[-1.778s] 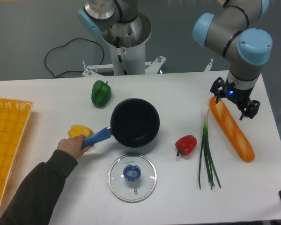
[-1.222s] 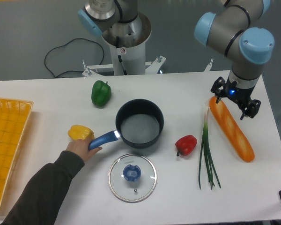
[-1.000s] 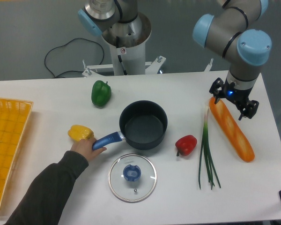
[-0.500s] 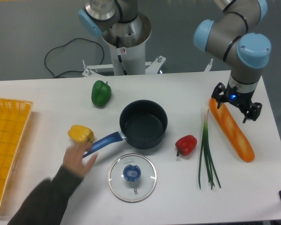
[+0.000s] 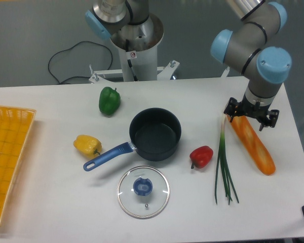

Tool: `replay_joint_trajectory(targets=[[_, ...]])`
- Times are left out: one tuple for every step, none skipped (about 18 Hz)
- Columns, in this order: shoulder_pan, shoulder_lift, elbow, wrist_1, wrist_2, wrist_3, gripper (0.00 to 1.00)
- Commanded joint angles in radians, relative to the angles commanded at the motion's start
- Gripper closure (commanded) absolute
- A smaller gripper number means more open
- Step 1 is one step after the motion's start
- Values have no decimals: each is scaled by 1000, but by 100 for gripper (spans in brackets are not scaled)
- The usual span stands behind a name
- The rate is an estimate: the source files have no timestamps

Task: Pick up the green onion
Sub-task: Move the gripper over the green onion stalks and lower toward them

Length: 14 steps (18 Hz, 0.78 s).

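I find no text I can read. My base column (image 5: 133,50) carries a small white sticker (image 5: 133,54) with a red mark on it, too small for me to make out any letters or sign. Nothing on the tabletop (image 5: 157,212) shows a label, brand or number.
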Motion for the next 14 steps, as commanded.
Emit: replay_joint_trajectory(targets=[[-2, 0, -3, 0, -2, -12, 0], [-3, -2, -8, 0, -3, -17, 0], [-9, -2, -11, 0, -6, -19, 0], [-15, -3, -11, 0, -8, -19, 0], [-23, -2, -14, 0, -9, -19, 0], [-31, -2, -17, 0, -14, -17, 0], [-34, 0, -23, -2, -24, -17, 0], [-35, 3, -34, -2, -46, -17, 0], [-35, 6, -54, 0, -67, -17, 0], [-34, 8, -70, 3, -81, -16, 0], [-35, 8, -81, 3, -86, -16, 1], [-35, 8, -89, 5, -86, -14, 2], [-35, 8, -91, 5, -87, -16, 3], [-37, 9, -91, 5, -87, -16, 3]])
